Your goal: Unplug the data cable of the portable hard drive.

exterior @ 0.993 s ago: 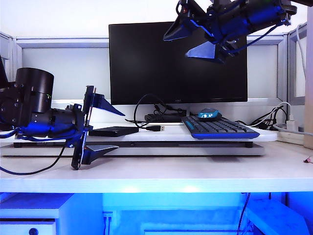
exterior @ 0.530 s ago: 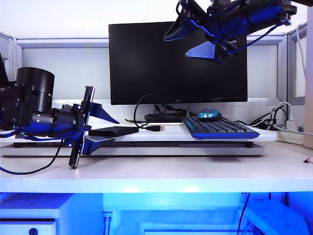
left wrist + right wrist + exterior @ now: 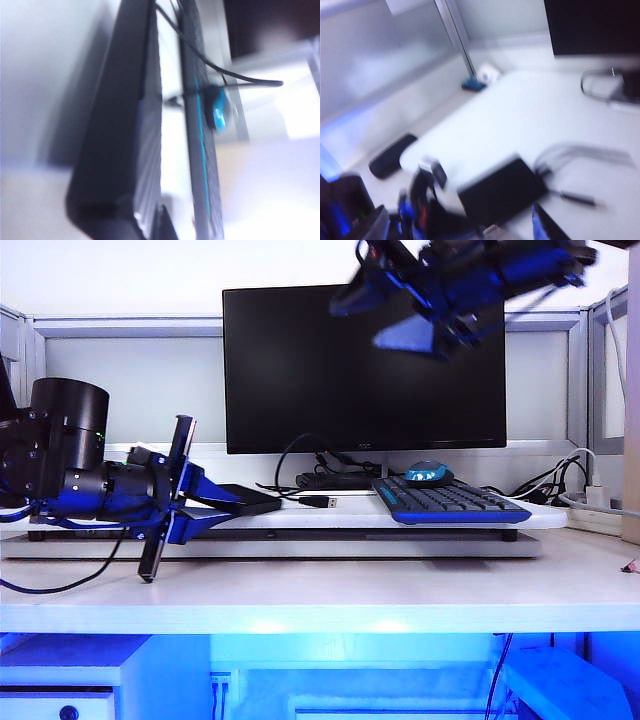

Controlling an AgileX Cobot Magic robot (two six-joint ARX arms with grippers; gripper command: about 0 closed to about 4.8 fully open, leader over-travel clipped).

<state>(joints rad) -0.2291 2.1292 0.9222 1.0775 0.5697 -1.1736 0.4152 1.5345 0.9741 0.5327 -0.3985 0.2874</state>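
left gripper: low at the left end of the white riser, fingers clamped flat onto the hard drive from its left end, one above and one below

hard drive: pinched in the left gripper's jaws, lying on the riser, sticking out past the fingertips toward the keyboard; in the right wrist view it's a dark slab with the left gripper on one end

data cable: loops up off the hard drive's far end, away from the left gripper, then drops back to the riser

plug: silver tip lying loose on the riser, just past the hard drive, between it and the keyboard

right gripper: way up high in front of the monitor, well apart from everything, jaws spread wide with nothing in them, kinda blurry

keyboard: black and blue, right of the plug

mouse: blue, on the back of the keyboard

monitor: dark screen at the back
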